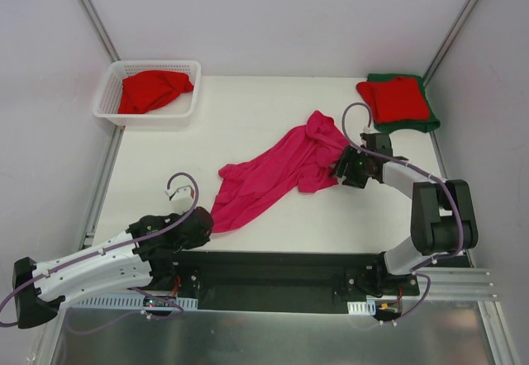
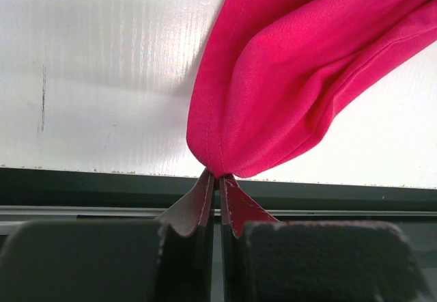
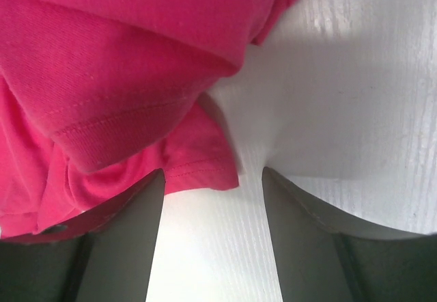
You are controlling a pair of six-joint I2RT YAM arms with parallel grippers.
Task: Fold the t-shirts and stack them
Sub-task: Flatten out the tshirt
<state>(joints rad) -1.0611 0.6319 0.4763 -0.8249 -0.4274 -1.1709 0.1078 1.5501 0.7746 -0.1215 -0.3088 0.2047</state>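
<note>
A magenta-pink t-shirt (image 1: 277, 171) lies crumpled and stretched diagonally across the middle of the white table. My left gripper (image 1: 205, 226) is shut on its near hem corner (image 2: 220, 169) at the table's front edge. My right gripper (image 1: 341, 167) is open at the shirt's right edge; a hem corner (image 3: 205, 169) lies between the fingers, against the left one, and the jaws hold nothing. A red t-shirt (image 1: 395, 97) lies folded on a folded dark green t-shirt (image 1: 430, 120) at the far right. Another red t-shirt (image 1: 151, 90) lies crumpled in the basket.
The white lattice basket (image 1: 186, 114) stands at the far left corner. A black base rail (image 1: 273, 278) runs along the near edge between the arm mounts. Walls with metal posts close in the table on the left, back and right.
</note>
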